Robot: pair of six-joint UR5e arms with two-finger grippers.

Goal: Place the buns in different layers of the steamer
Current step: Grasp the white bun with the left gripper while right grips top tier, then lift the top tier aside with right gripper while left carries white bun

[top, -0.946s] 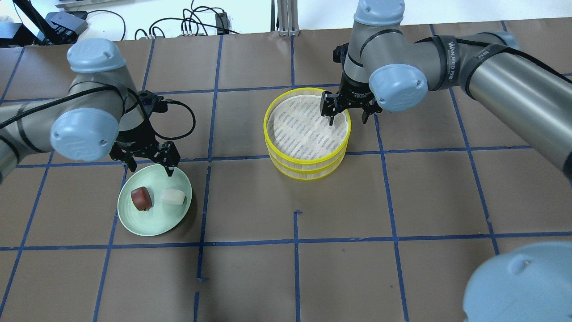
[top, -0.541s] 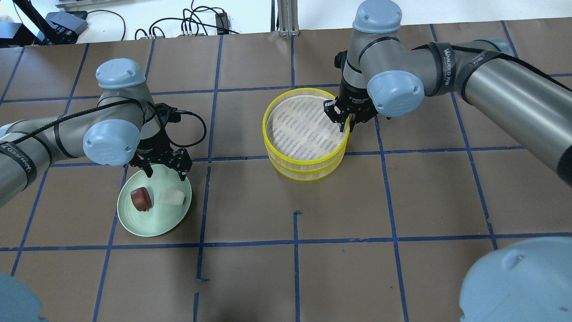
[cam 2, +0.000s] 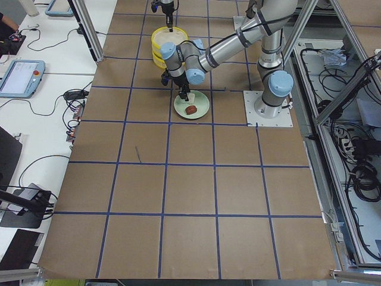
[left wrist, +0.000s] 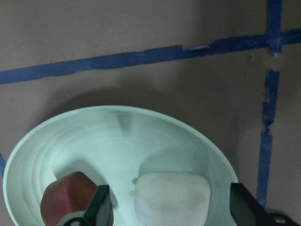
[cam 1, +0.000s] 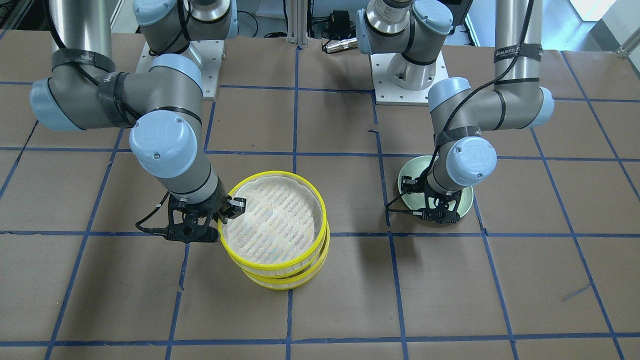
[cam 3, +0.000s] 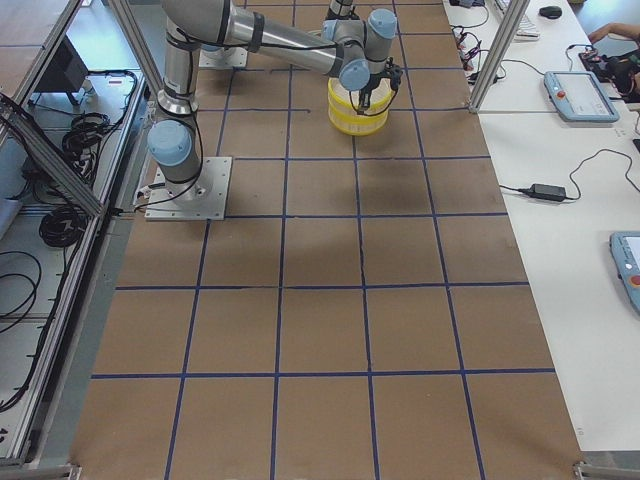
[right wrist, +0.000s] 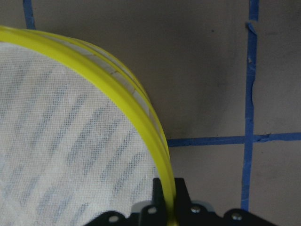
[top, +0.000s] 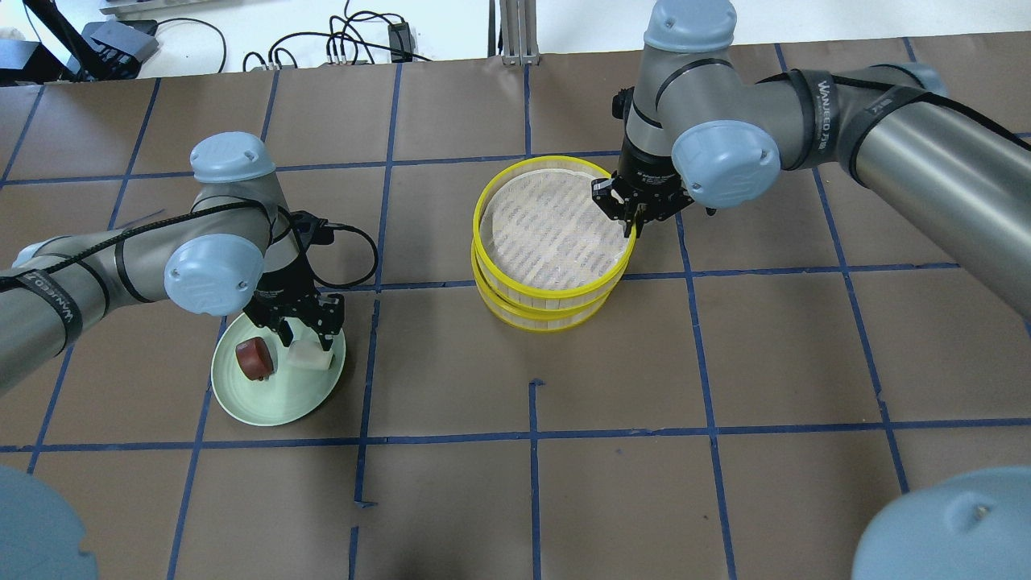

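Note:
Two yellow-rimmed steamer layers stand stacked at mid-table. My right gripper point(top: 632, 219) is shut on the right rim of the top layer point(top: 515, 179), which sits slightly offset from the lower layer point(top: 548, 316). The right wrist view shows the fingers point(right wrist: 160, 190) pinching the yellow rim point(right wrist: 117, 89). The white bun point(top: 311, 357) and the reddish-brown bun point(top: 254, 359) lie on a pale green plate point(top: 274, 403). My left gripper point(top: 304, 336) is open and low over the plate. Its fingers point(left wrist: 101, 207) straddle the white bun point(left wrist: 171, 188), with the reddish-brown bun point(left wrist: 70, 197) just outside.
The table is brown paper with a blue tape grid. Cables and boxes lie beyond the far edge point(top: 346, 44). In the front-facing view the plate rim point(cam 1: 407, 177) shows behind my left wrist, and the steamer stack point(cam 1: 280, 277) stands beside my right wrist.
My left gripper has come down over the plate and now straddles the white bun. My right gripper has shut on the top layer's rim, and that layer has shifted slightly against the lower one.

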